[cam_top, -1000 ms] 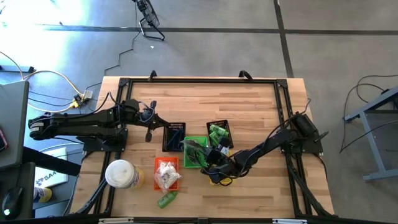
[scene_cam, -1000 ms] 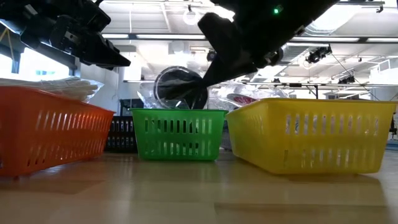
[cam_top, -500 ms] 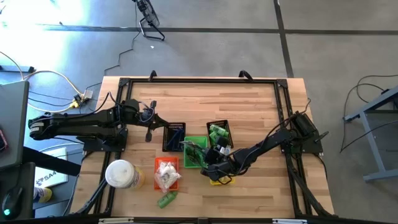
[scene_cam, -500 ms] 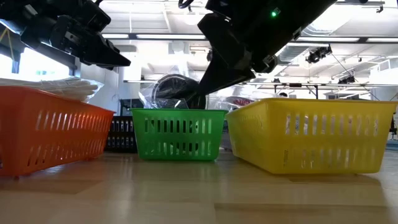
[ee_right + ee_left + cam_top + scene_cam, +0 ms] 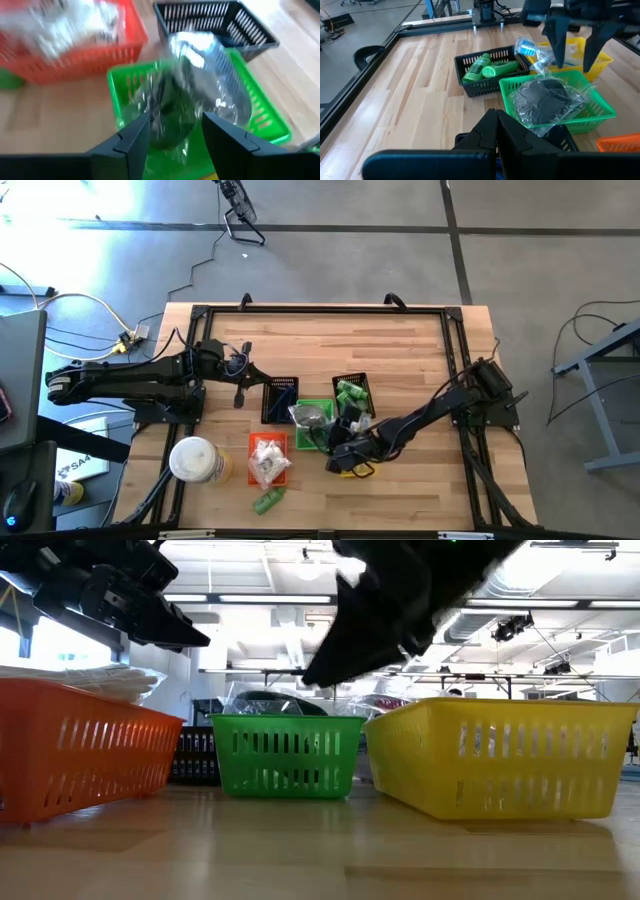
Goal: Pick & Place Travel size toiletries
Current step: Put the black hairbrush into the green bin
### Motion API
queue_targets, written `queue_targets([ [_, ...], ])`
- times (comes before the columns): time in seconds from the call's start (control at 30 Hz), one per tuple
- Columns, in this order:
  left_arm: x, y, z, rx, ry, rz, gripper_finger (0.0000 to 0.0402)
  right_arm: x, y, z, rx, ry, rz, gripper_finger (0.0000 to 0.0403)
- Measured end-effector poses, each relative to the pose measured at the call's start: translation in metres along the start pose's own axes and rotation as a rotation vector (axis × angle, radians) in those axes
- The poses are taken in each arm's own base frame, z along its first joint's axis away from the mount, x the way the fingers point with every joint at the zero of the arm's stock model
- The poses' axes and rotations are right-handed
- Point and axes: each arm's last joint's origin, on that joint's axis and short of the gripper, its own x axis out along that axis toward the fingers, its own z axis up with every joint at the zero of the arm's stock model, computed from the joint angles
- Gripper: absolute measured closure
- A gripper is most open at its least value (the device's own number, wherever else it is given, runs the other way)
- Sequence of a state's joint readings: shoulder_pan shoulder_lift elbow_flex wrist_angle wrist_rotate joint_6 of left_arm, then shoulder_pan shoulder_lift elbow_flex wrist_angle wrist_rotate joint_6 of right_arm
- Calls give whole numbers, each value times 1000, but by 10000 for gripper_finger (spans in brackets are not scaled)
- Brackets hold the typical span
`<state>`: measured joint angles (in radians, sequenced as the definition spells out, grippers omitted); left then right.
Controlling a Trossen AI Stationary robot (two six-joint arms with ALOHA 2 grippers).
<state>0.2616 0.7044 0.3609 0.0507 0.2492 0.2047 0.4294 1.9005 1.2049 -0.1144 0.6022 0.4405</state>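
- Bare desk (image 5: 400, 345) lies on the far side; baskets crowd the near middle.
- The right claw (image 5: 574, 47) hangs open and empty, just above the wrapped dark piece (image 5: 545, 100) in the green basket (image 5: 600, 107).
- The left claw (image 5: 240, 395) waits left of the baskets; I cannot tell its opening.

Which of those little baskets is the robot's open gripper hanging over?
The green basket, the only one holding a dark item in clear wrap. The right gripper hangs over it; the others hold green tubes, white pieces.

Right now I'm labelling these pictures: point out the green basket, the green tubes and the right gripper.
green basket (image 5: 597, 107): left wrist view, its side wall.
green tubes (image 5: 492, 68): left wrist view, a tube's body.
right gripper (image 5: 574, 52): left wrist view, midway between its fingertips.
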Motion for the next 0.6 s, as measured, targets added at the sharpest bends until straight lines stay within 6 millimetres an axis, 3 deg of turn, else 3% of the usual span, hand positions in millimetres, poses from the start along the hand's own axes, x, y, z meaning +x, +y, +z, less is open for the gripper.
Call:
queue_targets([
  [0.3,0,0,0,0,0,0,401,-24,-8,23,-1,-68,32,254],
  [0.6,0,0,0,-1,1,-1,401,-14,-23,27,10,-12,54,302],
])
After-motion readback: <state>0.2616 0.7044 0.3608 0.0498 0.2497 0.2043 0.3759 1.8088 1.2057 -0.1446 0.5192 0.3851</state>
